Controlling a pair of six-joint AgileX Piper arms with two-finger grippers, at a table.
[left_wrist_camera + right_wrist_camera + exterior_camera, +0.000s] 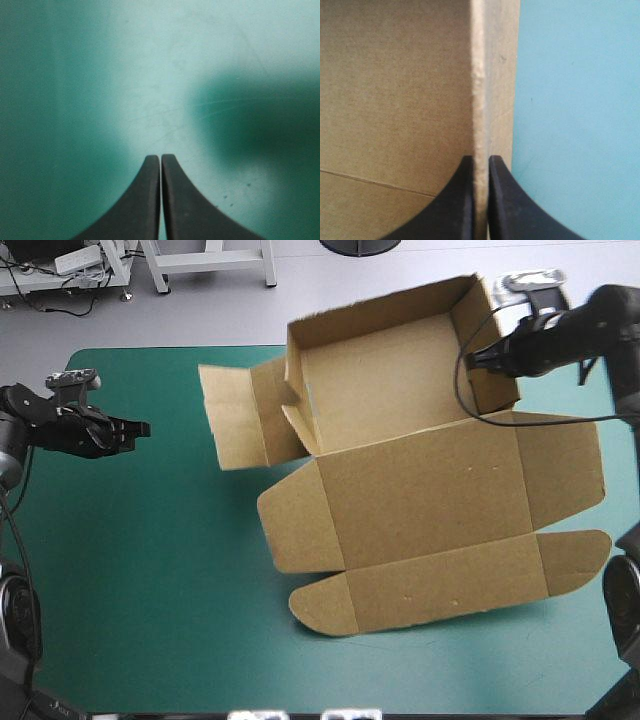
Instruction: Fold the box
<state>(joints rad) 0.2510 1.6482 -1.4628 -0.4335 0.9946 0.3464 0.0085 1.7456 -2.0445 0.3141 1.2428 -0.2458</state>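
Nearest us, in the lower middle of the high view, the tuck flap (440, 585) of the box (400, 410) hangs tilted above the teal-green cover (150, 590), its rounded ears spread to either side. Nothing holds it, and we judge it is being left for last. Just beyond it the lid (430, 490) slopes up towards the tray.

At the frame's middle left, the left gripper (140, 428) hangs well apart from the box. In its wrist view its black fingers meet with nothing between them and only bare cover ahead. We judge it waits out of the way, ready for the left-end flap (235, 420). That flap sticks outward above the cover, left of centre in the upper half of the frame, and is not yet tucked.

Farther on, the tray (370, 370) hangs open in the upper middle, with its far wall and right-hand wall raised.

At the upper right, the right gripper (478, 357) pinches the tray's right-hand wall (492, 350). Its wrist view shows the board's edge clamped between the nearly closed fingers, with brown board to one side and cover to the other. We take this grip to lift and move the box.
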